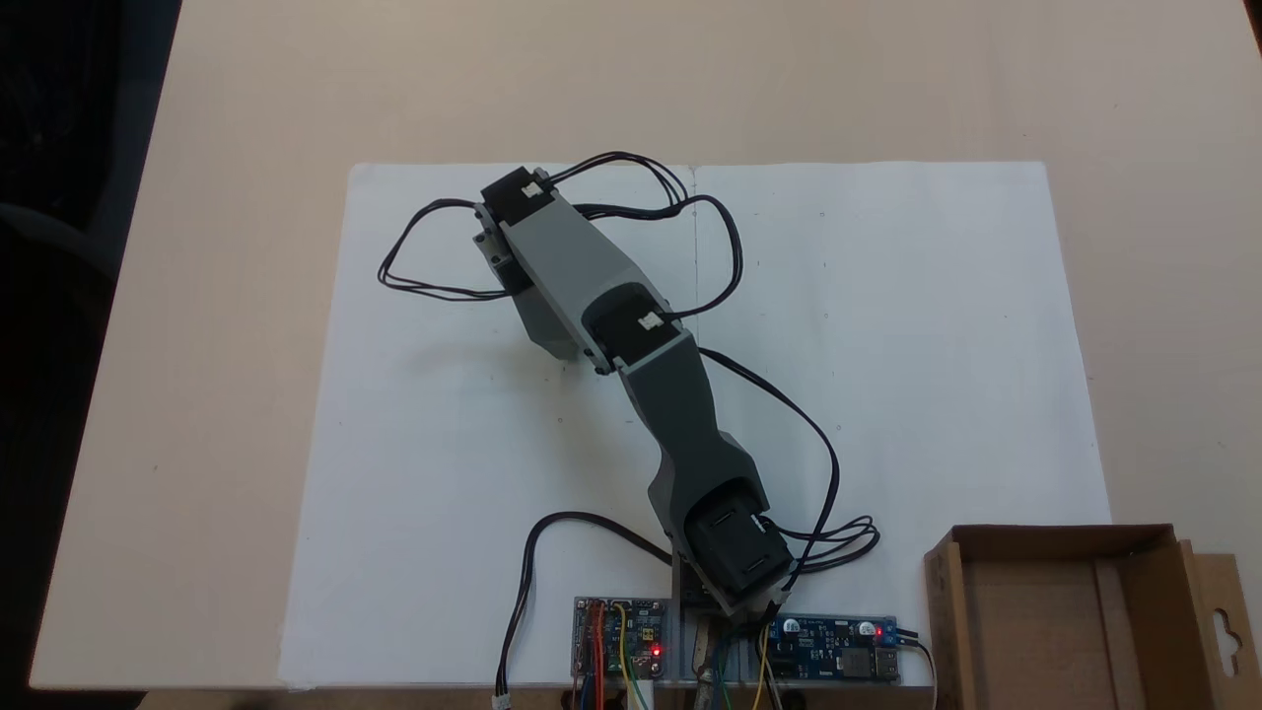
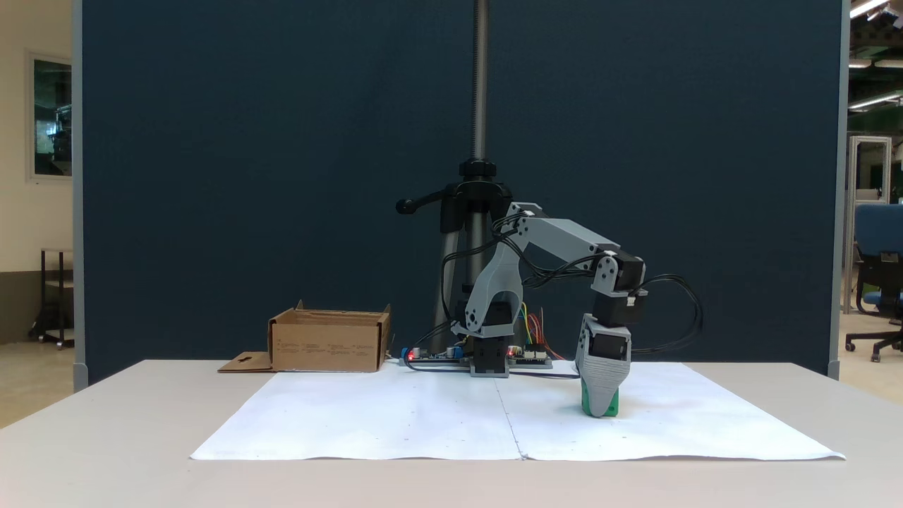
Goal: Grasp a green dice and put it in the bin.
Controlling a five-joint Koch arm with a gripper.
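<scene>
In a fixed view my gripper (image 2: 601, 412) points straight down onto the white paper, right of the arm's base. The green dice (image 2: 615, 404) sits at its tip on the paper, and green slivers show on both sides of the grey finger (image 2: 602, 384) that covers most of it. The jaws stand one behind the other, so their gap is hidden. From above, the arm's forearm (image 1: 557, 266) covers part of the gripper, and the dice is hidden. The bin is a brown cardboard box (image 1: 1149, 592) at the lower right corner from above, and it stands at the left (image 2: 328, 346) in the side view.
White paper sheets (image 1: 887, 345) cover the middle of the beige table (image 1: 197, 296). Circuit boards (image 1: 833, 651) and loose black cables (image 1: 424, 286) lie around the arm's base (image 1: 735, 552). A tripod pole (image 2: 480, 106) stands behind the arm. The bin's flap with a hang-hole (image 1: 1223, 631) sticks out sideways.
</scene>
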